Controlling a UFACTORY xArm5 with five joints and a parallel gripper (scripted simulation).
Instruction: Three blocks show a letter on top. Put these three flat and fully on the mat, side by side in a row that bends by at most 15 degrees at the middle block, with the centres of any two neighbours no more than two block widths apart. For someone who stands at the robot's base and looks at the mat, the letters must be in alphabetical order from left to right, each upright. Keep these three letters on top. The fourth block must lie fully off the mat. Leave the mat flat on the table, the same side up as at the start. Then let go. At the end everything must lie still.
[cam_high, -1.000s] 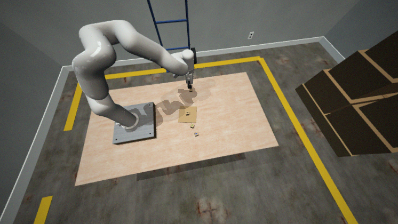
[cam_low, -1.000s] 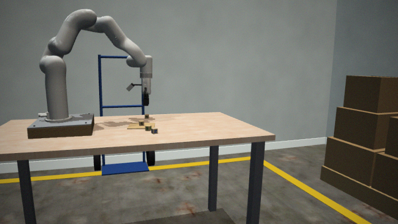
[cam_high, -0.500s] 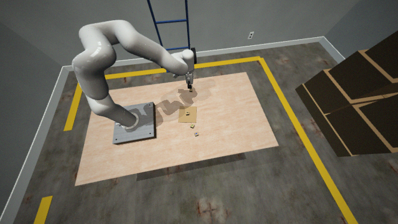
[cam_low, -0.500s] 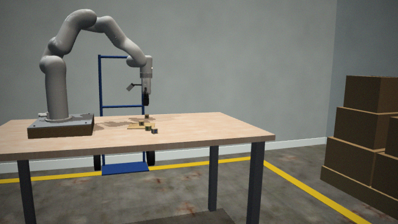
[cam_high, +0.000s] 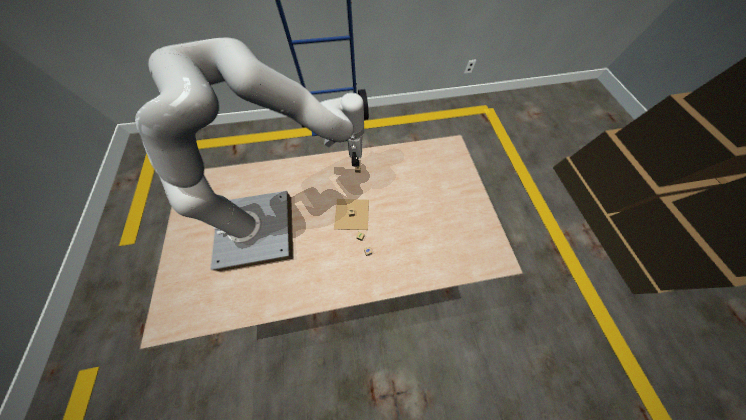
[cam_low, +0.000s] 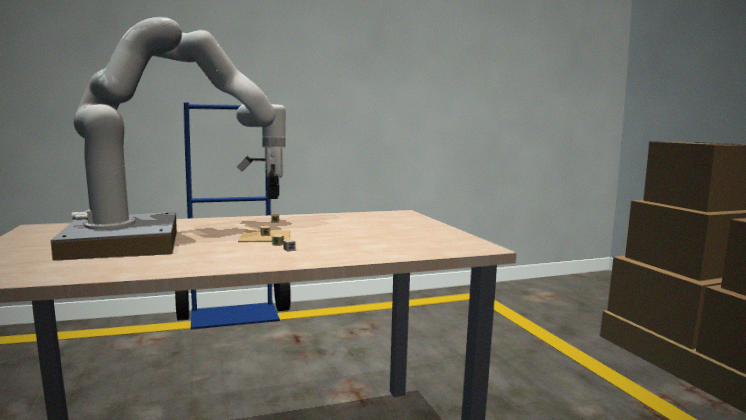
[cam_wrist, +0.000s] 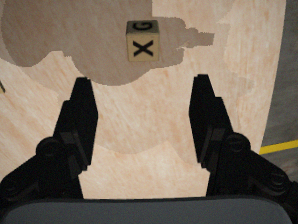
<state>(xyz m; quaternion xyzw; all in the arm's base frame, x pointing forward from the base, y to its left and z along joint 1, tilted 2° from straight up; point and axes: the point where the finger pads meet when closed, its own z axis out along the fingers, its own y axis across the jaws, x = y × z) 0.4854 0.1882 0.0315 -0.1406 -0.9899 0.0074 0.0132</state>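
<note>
The tool (cam_high: 355, 162) (cam_low: 273, 196) (cam_wrist: 142, 94) hangs spread, 2 fingers apart, above 1 block (cam_high: 358, 169) (cam_low: 275, 218) (cam_wrist: 143, 47) showing X and G.

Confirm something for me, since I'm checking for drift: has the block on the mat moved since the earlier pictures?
No, not visibly: the block keeps its place against the edges of the mat.
</note>
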